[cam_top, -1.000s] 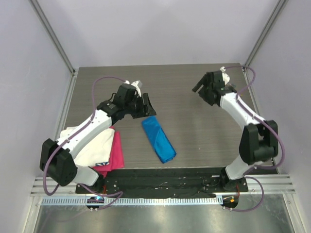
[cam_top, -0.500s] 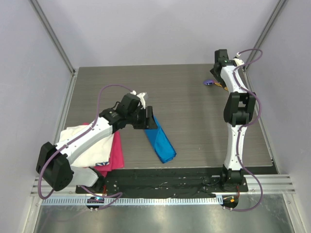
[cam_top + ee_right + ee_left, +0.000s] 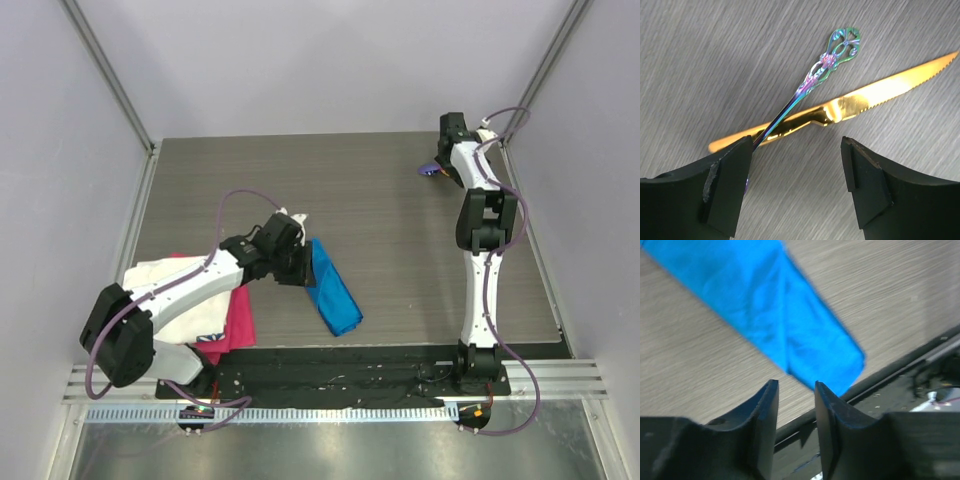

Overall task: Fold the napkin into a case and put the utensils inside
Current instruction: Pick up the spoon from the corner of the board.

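While half-released, the left end effector (image 3: 795,385) hovers over the folded blue fabric napkin (image 3: 780,315). The right end effector (image 3: 796,142) gapes above gold-and-iridescent utensils (image 3: 855,102).

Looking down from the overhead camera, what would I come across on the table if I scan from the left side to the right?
white cloth → pink cloth → blue napkin → utensils, far back on the right.
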{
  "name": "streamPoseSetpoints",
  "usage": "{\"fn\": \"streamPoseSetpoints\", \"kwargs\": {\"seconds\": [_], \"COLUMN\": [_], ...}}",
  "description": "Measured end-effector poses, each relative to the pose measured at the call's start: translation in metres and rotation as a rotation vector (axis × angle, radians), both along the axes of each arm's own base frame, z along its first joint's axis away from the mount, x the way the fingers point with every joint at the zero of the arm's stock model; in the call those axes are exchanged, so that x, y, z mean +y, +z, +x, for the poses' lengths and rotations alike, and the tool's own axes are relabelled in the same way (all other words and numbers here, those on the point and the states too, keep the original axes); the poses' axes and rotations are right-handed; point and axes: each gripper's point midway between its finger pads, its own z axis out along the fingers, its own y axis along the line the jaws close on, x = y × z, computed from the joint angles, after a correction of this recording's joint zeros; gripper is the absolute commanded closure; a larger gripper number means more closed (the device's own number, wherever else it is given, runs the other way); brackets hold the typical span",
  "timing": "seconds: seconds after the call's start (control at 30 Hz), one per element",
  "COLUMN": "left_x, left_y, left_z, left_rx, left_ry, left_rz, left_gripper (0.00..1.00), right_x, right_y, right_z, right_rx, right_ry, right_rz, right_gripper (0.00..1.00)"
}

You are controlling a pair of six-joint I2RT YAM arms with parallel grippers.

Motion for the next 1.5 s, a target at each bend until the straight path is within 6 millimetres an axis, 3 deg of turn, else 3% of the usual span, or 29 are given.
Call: {"fn": "streamPoseSetpoints", "kwargs": {"seconds": [0.13, 0.23, 0.43, 0.87, 1.0, 1.1, 1.23, 1.37, 1.5], "left_x": [0.024, 0.039, 0.046, 0.053, 0.05, 0.052, 0.057, 0.064, 0.067], "left_y": [-0.029, -0.039, -0.033, -0.027, -0.023, -0.025, -0.044, -0.072, -0.086], "left_z": [-0.017, -0.028, -0.028, -0.02, -0.017, -0.017, -0.014, -0.014, -0.008], "left_rx": [0.038, 0.054, 0.031, -0.003, -0.012, -0.008, 0.03, 0.091, 0.112], "left_ry": [0.024, 0.04, 0.077, 0.11, 0.111, 0.119, 0.152, 0.179, 0.199], "left_rz": [0.09, 0.132, 0.134, 0.169, 0.161, 0.172, 0.235, 0.326, 0.375], "left_gripper": [0.69, 0.68, 0.67, 0.65, 0.62, 0.72, 0.86, 0.88, 0.89], "right_x": [-0.01, -0.014, -0.012, 0.002, 0.008, 0.01, 0.011, 0.011, 0.011], "right_y": [-0.007, -0.005, -0.005, -0.01, -0.01, -0.011, -0.016, -0.019, -0.019], "right_z": [0.003, 0.008, 0.017, 0.031, 0.037, 0.039, 0.043, 0.042, 0.041], "right_rx": [-0.002, -0.024, -0.061, -0.118, -0.149, -0.163, -0.188, -0.184, -0.181], "right_ry": [-0.002, 0.002, 0.018, 0.035, 0.035, 0.032, 0.029, 0.033, 0.036], "right_rz": [0.001, 0.008, 0.039, 0.118, 0.159, 0.181, 0.191, 0.192, 0.19], "right_gripper": [0.25, 0.3, 0.37, 0.66, 0.68, 0.67, 0.66, 0.69, 0.75]}}
